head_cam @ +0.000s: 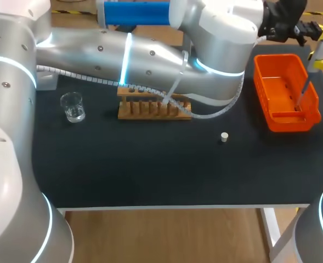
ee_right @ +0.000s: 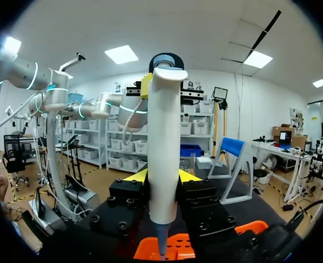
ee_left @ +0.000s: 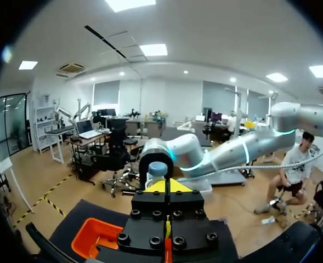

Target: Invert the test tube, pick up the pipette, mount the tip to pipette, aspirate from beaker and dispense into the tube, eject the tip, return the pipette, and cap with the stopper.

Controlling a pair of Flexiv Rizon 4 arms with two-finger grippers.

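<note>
Clamps the right tool on the white pipette, one yellow tip at each side; holds it upright, thin end pointing down into the orange bin at the right side of the table; shows the left tool with tips together, nothing between, just beside the round top of the pipette; has the glass beaker at the left, the wooden rack near the middle, the small white stopper alone on the table, apart from the rack.
</note>
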